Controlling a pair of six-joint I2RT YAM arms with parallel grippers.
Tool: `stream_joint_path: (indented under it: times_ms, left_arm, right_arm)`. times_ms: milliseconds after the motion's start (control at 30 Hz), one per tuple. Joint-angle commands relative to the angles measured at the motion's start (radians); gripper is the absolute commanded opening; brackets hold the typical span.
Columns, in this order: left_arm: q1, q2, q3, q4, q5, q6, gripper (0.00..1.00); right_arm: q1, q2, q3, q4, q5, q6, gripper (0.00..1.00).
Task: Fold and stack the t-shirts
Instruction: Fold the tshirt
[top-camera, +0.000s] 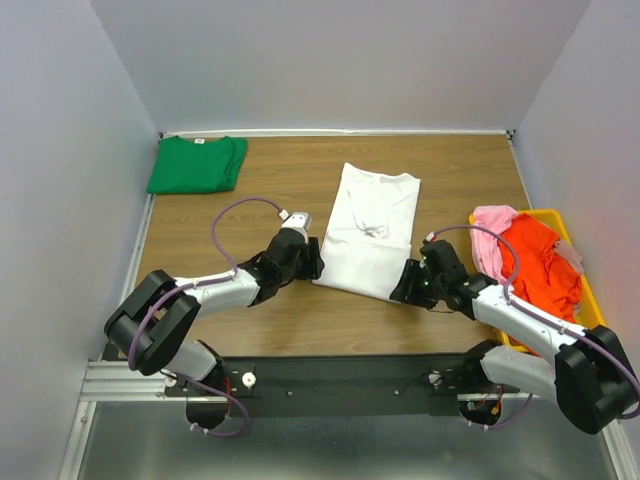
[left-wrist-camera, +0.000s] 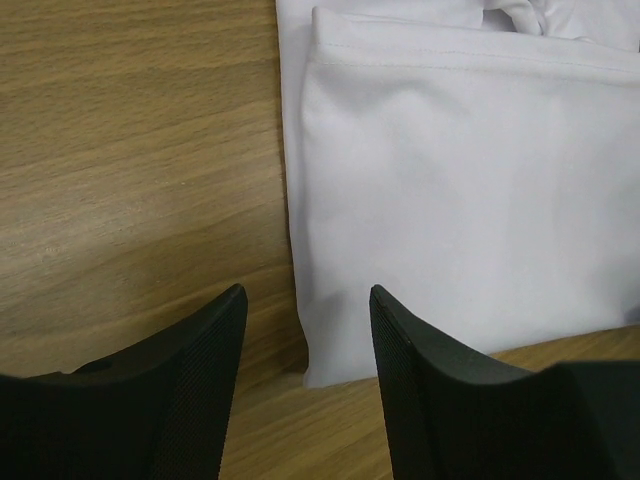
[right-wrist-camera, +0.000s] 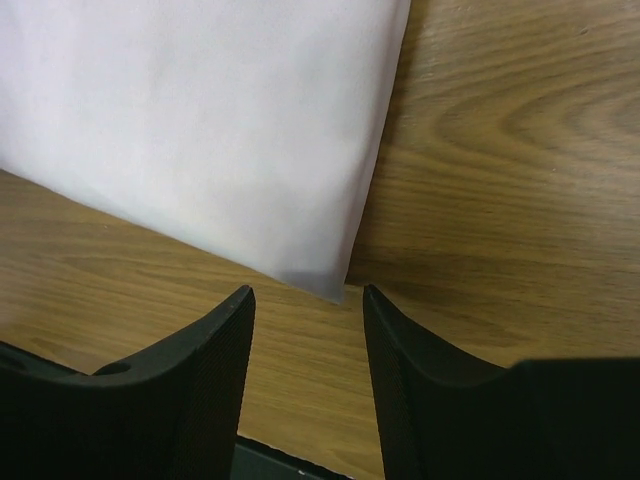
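Hovering low at the near end of the white tee (top-camera: 368, 228), both arms. The tee lies folded lengthwise into a long panel mid-table (top-camera: 300, 190), neck toward the far wall, slightly skewed. Left gripper (left-wrist-camera: 307, 290) is at its near-left corner: jaws partly apart, nothing clamped, and in the wrist view the corner sits on the wood in the gap between the fingers. Right gripper (right-wrist-camera: 308, 292) is at the near-right corner: same, jaws partly apart and empty, cloth tip just ahead of the gap. Green tee (top-camera: 197, 164) is folded flat in the far-left corner, well apart from both arms. Yellow bin (top-camera: 548, 213) sits at the right edge holding the orange-red tee (top-camera: 540, 270) in a heap; the pink tee (top-camera: 492, 222) drapes over its left rim, near the right wrist. The right forearm runs alongside the bin's near-left side. A purple cable (top-camera: 235, 215) loops above the left arm, clear of the cloth.
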Motion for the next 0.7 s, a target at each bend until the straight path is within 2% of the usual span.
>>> stream_joint_path:
  times_ms: [0, 100, 167, 367, 667]
  left_arm:
    - [-0.005, -0.027, -0.006, -0.056, 0.001, 0.007, 0.61]
    - [-0.007, -0.01, 0.02, -0.098, 0.02, 0.009, 0.61]
    - [-0.016, 0.011, 0.026, -0.119, 0.018, 0.006, 0.6]
    - [-0.018, 0.021, 0.008, -0.101, 0.029, -0.002, 0.6]
    - [-0.016, 0.008, -0.014, -0.06, 0.052, -0.005, 0.61]
  right_arm:
    - [0.02, -0.004, -0.013, -0.014, -0.008, 0.036, 0.53]
    - [0.024, 0.021, -0.016, -0.014, 0.006, 0.03, 0.49]
    - [0.026, 0.035, -0.021, -0.011, 0.02, 0.031, 0.43]
    - [0.026, 0.048, -0.032, 0.001, 0.066, 0.03, 0.36]
    - [0.026, 0.056, -0.027, 0.017, 0.091, 0.028, 0.34]
